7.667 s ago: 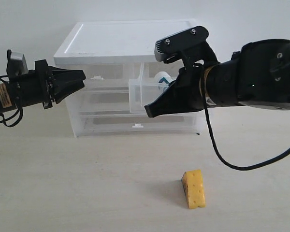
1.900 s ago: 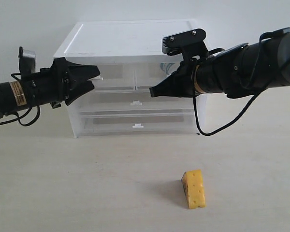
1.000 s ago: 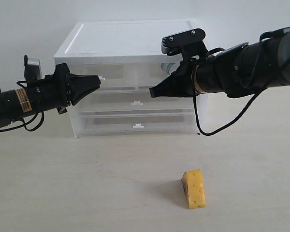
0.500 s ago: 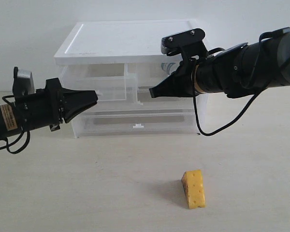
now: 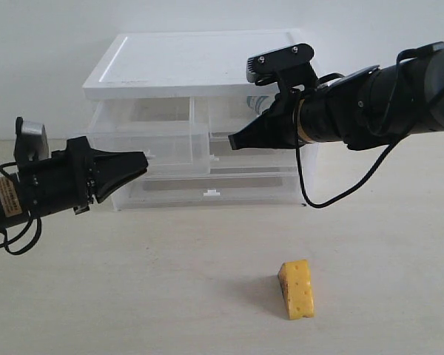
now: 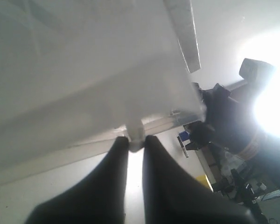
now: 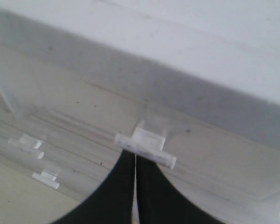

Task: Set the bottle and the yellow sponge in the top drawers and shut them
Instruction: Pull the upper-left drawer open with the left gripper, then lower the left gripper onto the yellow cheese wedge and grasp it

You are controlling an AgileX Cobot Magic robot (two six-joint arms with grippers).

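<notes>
Translucent plastic top drawers, porous yellow sponge

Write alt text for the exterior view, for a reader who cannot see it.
Two black robot arms reach toward a translucent drawer cabinet on a table: the left end effector pinches the handle of the top-left drawer, which sits partly open, while the right end effector, shut, points at the closed top-right drawer. A yellow sponge lies in front.

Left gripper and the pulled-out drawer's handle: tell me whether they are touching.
Touching. The left wrist view shows the left gripper shut on the white clip handle of the pulled-out drawer, with no gap on either side.
</notes>
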